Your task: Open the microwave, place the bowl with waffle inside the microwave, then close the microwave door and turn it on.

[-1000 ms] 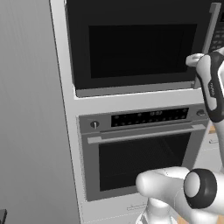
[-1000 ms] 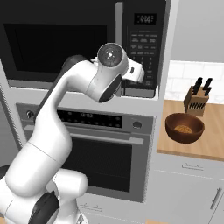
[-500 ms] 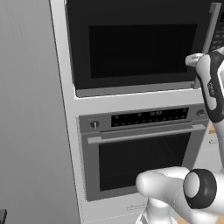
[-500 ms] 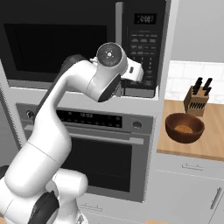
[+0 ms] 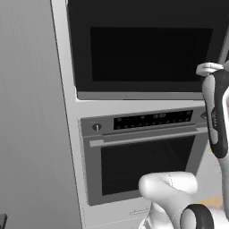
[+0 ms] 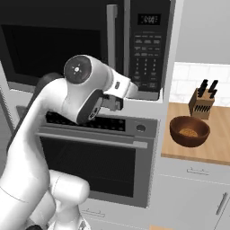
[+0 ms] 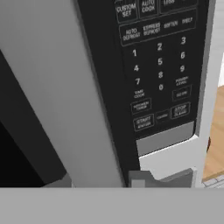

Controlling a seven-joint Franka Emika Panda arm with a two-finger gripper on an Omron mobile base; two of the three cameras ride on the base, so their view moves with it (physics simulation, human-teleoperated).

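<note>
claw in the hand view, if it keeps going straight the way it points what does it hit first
Most likely the microwave door's grey bar handle, which looms right ahead in the hand view, beside the keypad. Depth is hard to judge; in the right base view the claw sits just below that handle.

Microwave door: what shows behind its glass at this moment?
The microwave door is slightly open, but its window is dark in both base views, so whatever is in the cavity cannot be seen. The bowl with waffle sits outside, on the wooden counter.

To the right of the end effector (image 6: pixel 114 104), the wooden worktop (image 6: pixel 220 148) carries the bowl with waffle (image 6: pixel 189 130) and a knife block (image 6: pixel 202 103).
</note>
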